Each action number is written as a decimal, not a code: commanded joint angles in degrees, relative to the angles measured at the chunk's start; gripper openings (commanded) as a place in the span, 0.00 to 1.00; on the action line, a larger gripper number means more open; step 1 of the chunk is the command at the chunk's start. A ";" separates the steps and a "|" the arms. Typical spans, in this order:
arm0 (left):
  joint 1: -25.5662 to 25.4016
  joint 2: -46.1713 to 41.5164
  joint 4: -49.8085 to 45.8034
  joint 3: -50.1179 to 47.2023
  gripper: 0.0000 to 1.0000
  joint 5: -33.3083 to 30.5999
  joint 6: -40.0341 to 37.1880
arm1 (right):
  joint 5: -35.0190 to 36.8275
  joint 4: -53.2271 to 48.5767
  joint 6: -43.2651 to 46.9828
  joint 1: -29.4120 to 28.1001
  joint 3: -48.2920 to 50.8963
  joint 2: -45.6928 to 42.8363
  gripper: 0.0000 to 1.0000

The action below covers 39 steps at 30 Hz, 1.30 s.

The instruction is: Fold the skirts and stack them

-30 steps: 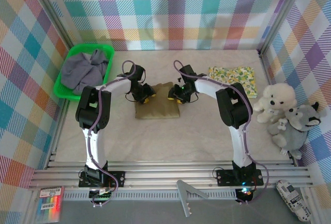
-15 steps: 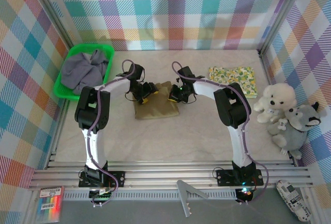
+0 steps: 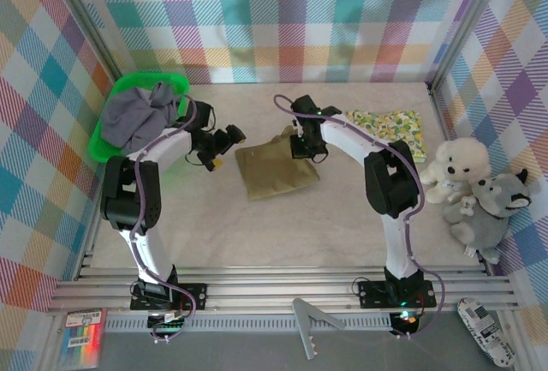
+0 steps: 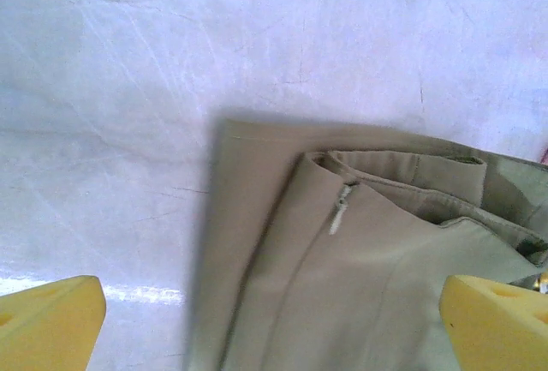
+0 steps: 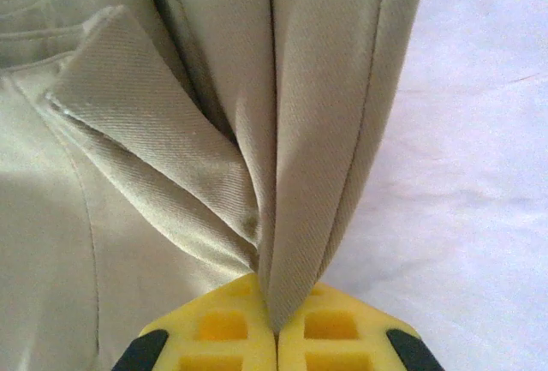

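— What stood around the tabletop (image 3: 257, 225)?
— Walls (image 3: 291, 11) of pastel plaid cloth on three sides, with metal posts (image 3: 81, 21) at the corners.
— And the surface?
— Pale, marbled, evenly lit. Aluminium rails (image 3: 291, 278) ran along its near edge.

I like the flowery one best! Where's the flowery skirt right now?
In the top view, the floral skirt lies folded flat on the far right, beside the right arm and just behind the white plush toy.

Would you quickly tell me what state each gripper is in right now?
Left gripper: open, holding nothing.
Right gripper: closed on the olive skirt.
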State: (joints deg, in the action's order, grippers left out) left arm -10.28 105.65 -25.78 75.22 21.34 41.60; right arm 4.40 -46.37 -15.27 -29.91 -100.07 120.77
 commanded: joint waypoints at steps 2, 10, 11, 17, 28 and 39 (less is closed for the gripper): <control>0.96 -2.24 -2.43 -1.65 1.00 -0.79 0.18 | 13.70 -11.51 9.21 0.30 -5.36 -0.37 0.00; 1.14 -1.59 -3.66 -2.24 1.00 -0.78 0.21 | 20.59 -14.70 15.11 3.05 -10.78 -1.61 0.00; 1.10 -1.48 -3.81 -2.11 1.00 -0.78 0.21 | 20.15 -15.00 15.44 3.85 -11.71 -1.94 0.00; 1.14 -0.73 -4.84 -1.31 1.00 -1.03 0.35 | 14.30 -16.61 17.53 9.36 -16.79 -2.73 0.00; 1.14 0.66 -5.85 -0.95 1.00 -1.11 0.49 | 3.17 -23.49 20.45 17.99 -29.77 -1.33 0.00; 1.14 1.54 -7.20 0.24 1.00 -1.13 0.30 | -11.11 -29.82 22.66 26.14 -39.37 -1.57 0.00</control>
State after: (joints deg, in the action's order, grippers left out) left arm -9.80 106.43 -30.48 73.78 20.88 41.58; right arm -0.99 -73.82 6.22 -5.37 -136.73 120.53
